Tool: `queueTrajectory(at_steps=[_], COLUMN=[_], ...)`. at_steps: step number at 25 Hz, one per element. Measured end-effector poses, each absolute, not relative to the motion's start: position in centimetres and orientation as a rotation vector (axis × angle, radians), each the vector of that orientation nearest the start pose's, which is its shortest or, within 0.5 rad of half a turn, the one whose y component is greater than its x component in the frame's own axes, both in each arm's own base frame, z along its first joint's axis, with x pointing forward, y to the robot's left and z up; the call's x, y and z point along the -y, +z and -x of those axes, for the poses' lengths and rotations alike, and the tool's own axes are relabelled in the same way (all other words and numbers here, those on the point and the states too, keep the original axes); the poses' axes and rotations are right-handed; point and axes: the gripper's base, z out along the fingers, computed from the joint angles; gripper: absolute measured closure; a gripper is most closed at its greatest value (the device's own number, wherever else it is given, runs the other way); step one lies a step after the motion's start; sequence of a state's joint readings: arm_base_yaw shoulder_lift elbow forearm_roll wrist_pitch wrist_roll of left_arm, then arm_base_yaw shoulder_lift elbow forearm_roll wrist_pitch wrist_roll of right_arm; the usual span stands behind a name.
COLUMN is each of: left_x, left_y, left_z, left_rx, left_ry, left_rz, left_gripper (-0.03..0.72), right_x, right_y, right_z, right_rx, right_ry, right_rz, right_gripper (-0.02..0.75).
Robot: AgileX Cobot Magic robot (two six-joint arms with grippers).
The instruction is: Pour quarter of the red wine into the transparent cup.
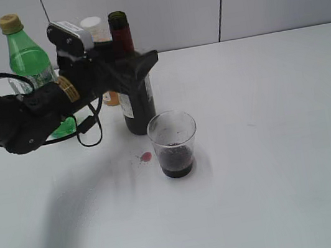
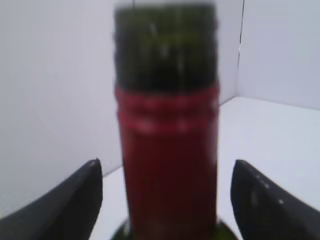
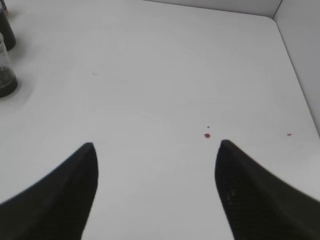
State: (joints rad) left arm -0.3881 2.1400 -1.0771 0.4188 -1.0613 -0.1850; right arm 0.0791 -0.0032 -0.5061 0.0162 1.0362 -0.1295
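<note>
The red wine bottle (image 1: 139,112), dark glass with a red foil neck, stands upright and uncapped on the white table (image 1: 270,145). My left gripper (image 1: 143,64) is open around its shoulder; in the left wrist view (image 2: 166,175) there are gaps between both fingers and the neck (image 2: 167,150). The transparent cup (image 1: 172,136) stands just right of and in front of the bottle, with dark red wine in its bottom third. My right gripper (image 3: 157,150) is open and empty above bare table. The cup (image 3: 5,70) shows at the left edge of the right wrist view.
A green plastic bottle (image 1: 29,57) and an orange juice bottle with a white cap (image 1: 94,28) stand behind my left arm. A small red spill (image 1: 145,157) lies left of the cup. A red drop (image 3: 207,135) lies near my right gripper. A wall runs along the table's far edge.
</note>
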Motion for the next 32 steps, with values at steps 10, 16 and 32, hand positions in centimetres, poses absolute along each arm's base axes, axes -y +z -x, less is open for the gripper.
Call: queueTrajectory(at_steps=[10,16,32], left_x=[18.6,17.1,6.7], left_y=[23.1,30.3,38.7], left_z=[-37.3,-35.0,-23.5], left_rx=[-1.27,-1.276,-1.974], left_ry=[-0.535,-0.429,0.094], left_rz=[-0.58,-0.582,-0.399], left_gripper=[0.085,0.092,0.096], right_x=[-0.1,-0.1,-0.1], right_y=[28.1,28.1,28.1], right_z=[0.5,0.5,0.5], right_rx=[-2.0,-2.0,-2.0], right_ry=[-0.012,-0.012,-0.013], right_rz=[0.209,0.209,0.21], right_gripper=[0.153,0.153,0.153])
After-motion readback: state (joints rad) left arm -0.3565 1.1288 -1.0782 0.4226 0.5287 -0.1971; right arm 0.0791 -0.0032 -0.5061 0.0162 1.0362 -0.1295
